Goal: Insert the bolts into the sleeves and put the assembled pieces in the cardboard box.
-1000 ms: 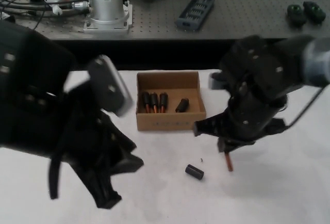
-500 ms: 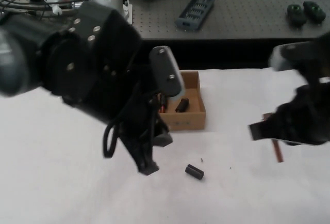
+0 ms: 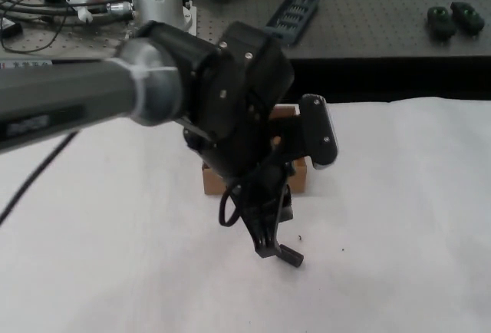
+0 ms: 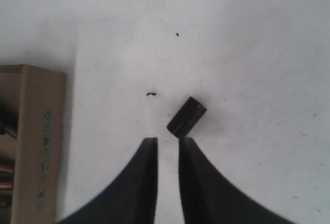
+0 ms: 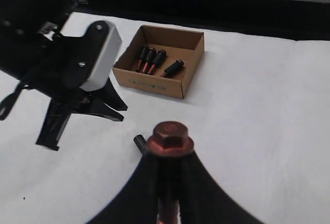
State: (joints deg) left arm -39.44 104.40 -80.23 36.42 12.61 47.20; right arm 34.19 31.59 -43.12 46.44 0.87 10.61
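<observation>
**Left pincer**: the fingers are parted by a narrow gap with nothing between them. It points down at the white cloth that covers the bench.

**Sleeve**: black, lying on its side on the cloth just beyond the tips of the left pincer and closer to one finger. Whether it touches that fingertip cannot be told.

**Cardboard box**: open-topped, standing on the cloth near the sleeve but apart from it. In the high view the left arm covers much of it. Inside lie three assembled pieces side by side. A fourth piece lies apart from them at an angle.

**Right pincer**: closed on a copper-coloured bolt, gripping the shank just below the hexagonal head, which faces the wrist camera. The pincer and bolt are above the cloth, apart from the box.
</observation>
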